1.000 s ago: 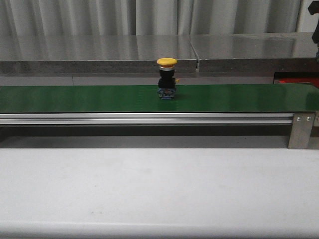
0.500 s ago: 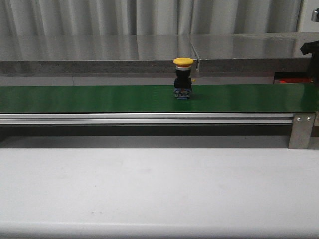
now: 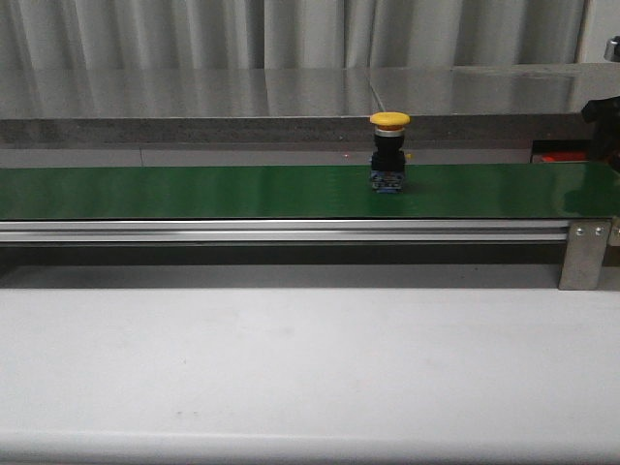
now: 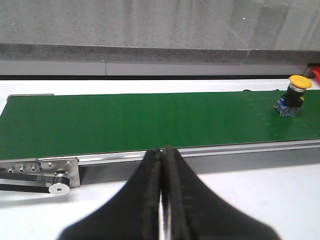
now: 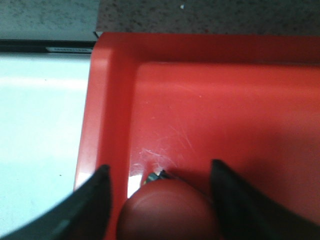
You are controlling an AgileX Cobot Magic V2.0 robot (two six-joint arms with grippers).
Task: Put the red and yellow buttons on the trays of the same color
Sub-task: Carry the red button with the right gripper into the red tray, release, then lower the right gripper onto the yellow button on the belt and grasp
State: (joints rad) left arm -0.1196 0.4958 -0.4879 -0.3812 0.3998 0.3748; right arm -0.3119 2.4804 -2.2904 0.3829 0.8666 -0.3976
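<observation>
Here, a yellow button (image 3: 389, 152) with a mushroom cap and a dark body stands upright on the long green belt (image 3: 194, 191), right of the belt's middle in the front view and nearer its far edge than its near one. The same button shows in the left wrist view, small and far along the belt. A silver rail (image 3: 281, 230) runs along the belt's near side, ending at a metal bracket (image 3: 586, 254) on the right, and the pale tabletop (image 3: 291, 368) spreads in front of it. The left tool (image 4: 162, 160) is held high above the table, back from the belt, with its two dark fingers (image 4: 147, 190) pressed together and nothing between them; it is well apart from the yellow button. The right tool (image 5: 160, 200) sits low over the red tray (image 5: 225, 110), its fingers (image 5: 95, 200) spread apart on either side of a dark red button (image 5: 167, 212). That button's rounded cap lies between the fingers on the tray floor, close to the tray's corner and side wall; whether the fingers touch it cannot be told. In the front view only a sliver of the red tray appears at the far right, beyond the belt, beside a dark part of the right arm (image 3: 603, 121).
</observation>
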